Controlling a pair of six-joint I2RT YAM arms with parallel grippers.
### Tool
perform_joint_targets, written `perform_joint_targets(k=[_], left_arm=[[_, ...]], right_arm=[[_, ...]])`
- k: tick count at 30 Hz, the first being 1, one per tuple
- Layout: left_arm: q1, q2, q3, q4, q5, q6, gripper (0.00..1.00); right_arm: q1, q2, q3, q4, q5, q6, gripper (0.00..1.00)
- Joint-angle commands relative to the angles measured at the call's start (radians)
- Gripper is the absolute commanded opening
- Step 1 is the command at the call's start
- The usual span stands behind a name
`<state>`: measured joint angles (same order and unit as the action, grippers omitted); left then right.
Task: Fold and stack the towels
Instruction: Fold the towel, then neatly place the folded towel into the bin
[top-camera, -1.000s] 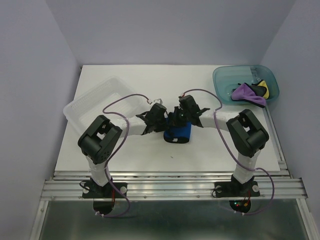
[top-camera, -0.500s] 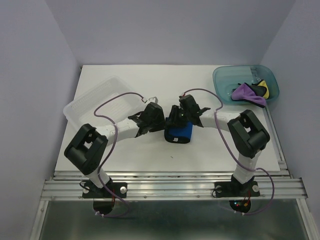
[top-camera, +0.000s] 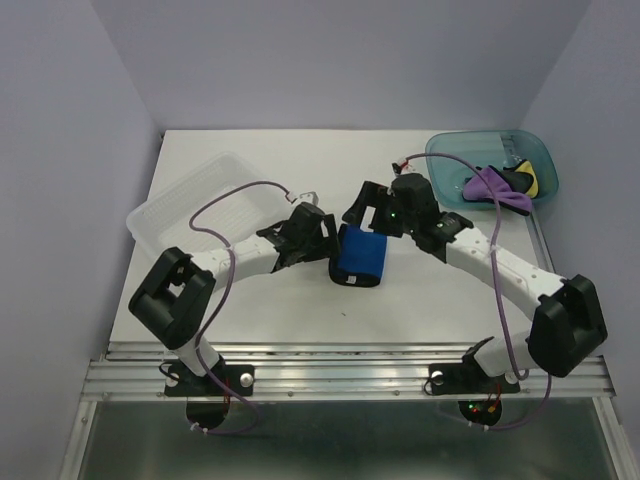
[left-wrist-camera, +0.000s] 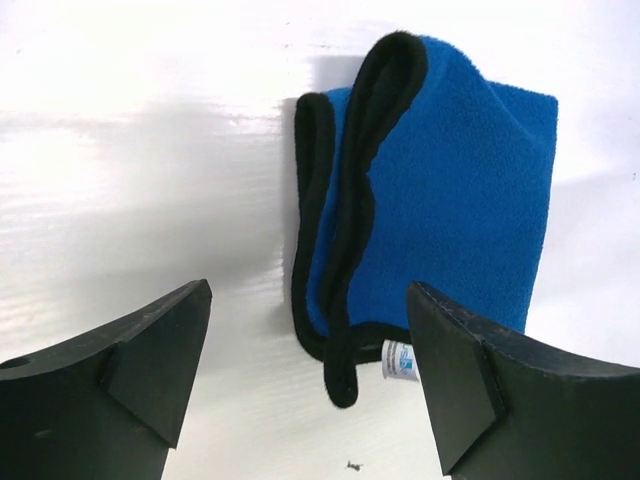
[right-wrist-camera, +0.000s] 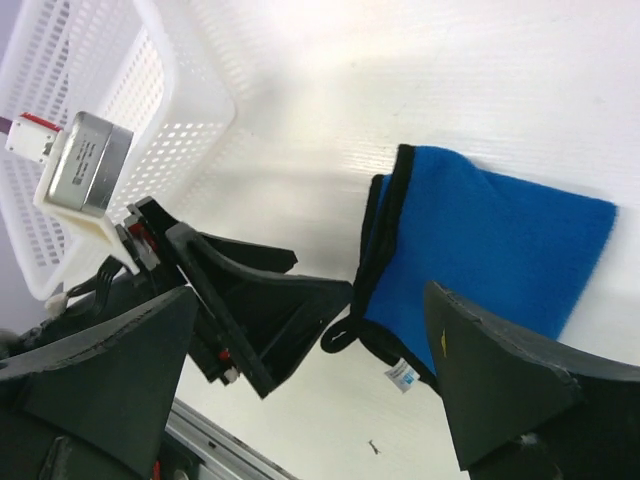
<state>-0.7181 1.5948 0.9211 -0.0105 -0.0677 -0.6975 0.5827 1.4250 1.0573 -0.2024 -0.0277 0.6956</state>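
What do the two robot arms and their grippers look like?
The left arm and the right arm have white tube links and bulky black joints. A thin purple cable loops along each. The left gripper and the right gripper are black, with broad wedge-shaped fingers. A silver box on a white bracket sits at the left wrist.

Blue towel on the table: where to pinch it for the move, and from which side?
Probably the black-edged open layers of the blue towel, coming from the side of the left gripper. That gripper faces them with jaws open, and pinching there should clamp every layer. The opposite side is a plain blue fold, so layers could peel open.
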Motion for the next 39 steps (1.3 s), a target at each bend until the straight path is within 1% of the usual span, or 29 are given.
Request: perform_joint_targets(k=[1, 6, 10, 13, 16, 19, 22, 24, 26, 28, 30, 31, 32, 35, 37, 38, 39], left_arm=[[0.000, 0.060, 0.091, 0.033, 0.017, 0.078, 0.91], [0.005, 0.145, 0.185, 0.034, 0.028, 0.145, 0.90], [0.003, 0.201, 0.222, 0.012, -0.030, 0.164, 0.90], [0.002, 0.240, 0.243, 0.012, -0.021, 0.179, 0.89], [0.000, 0.267, 0.259, 0.012, -0.011, 0.185, 0.85], [-0.001, 0.304, 0.277, 0.012, -0.021, 0.167, 0.71], [-0.012, 0.329, 0.292, 0.012, -0.018, 0.161, 0.65], [-0.023, 0.336, 0.301, -0.011, -0.030, 0.161, 0.57], [-0.040, 0.347, 0.312, -0.019, -0.055, 0.159, 0.51], [-0.049, 0.353, 0.321, -0.031, -0.061, 0.156, 0.47], [-0.052, 0.358, 0.326, -0.037, -0.076, 0.153, 0.40], [-0.055, 0.361, 0.328, -0.042, -0.083, 0.154, 0.39], [-0.057, 0.366, 0.334, -0.052, -0.087, 0.153, 0.34], [-0.063, 0.369, 0.340, -0.066, -0.095, 0.154, 0.25], [-0.076, 0.363, 0.338, -0.068, -0.104, 0.162, 0.15], [-0.083, 0.360, 0.338, -0.071, -0.110, 0.164, 0.00], [-0.090, 0.356, 0.338, -0.072, -0.118, 0.167, 0.00]], right_arm=[[-0.027, -0.106, -0.086, -0.066, 0.129, -0.025, 1.00], [-0.034, -0.170, -0.146, -0.100, 0.182, -0.059, 1.00], [-0.040, -0.179, -0.158, -0.144, 0.227, -0.067, 1.00], [-0.046, -0.196, -0.183, -0.143, 0.233, -0.076, 1.00], [-0.052, -0.207, -0.197, -0.149, 0.250, -0.080, 1.00], [-0.060, -0.215, -0.212, -0.149, 0.268, -0.084, 1.00], [-0.063, -0.212, -0.215, -0.160, 0.301, -0.087, 1.00], [-0.069, -0.209, -0.217, -0.166, 0.317, -0.084, 1.00], [-0.075, -0.209, -0.221, -0.181, 0.360, -0.065, 1.00], [-0.081, -0.213, -0.224, -0.181, 0.368, -0.062, 1.00], [-0.090, -0.218, -0.232, -0.180, 0.368, -0.065, 1.00], [-0.092, -0.219, -0.233, -0.178, 0.371, -0.065, 1.00], [-0.098, -0.224, -0.235, -0.178, 0.370, -0.065, 1.00], [-0.107, -0.227, -0.244, -0.175, 0.373, -0.068, 1.00], [-0.112, -0.230, -0.249, -0.173, 0.374, -0.070, 1.00], [-0.115, -0.232, -0.250, -0.172, 0.374, -0.070, 1.00], [-0.118, -0.235, -0.253, -0.170, 0.376, -0.071, 1.00]])
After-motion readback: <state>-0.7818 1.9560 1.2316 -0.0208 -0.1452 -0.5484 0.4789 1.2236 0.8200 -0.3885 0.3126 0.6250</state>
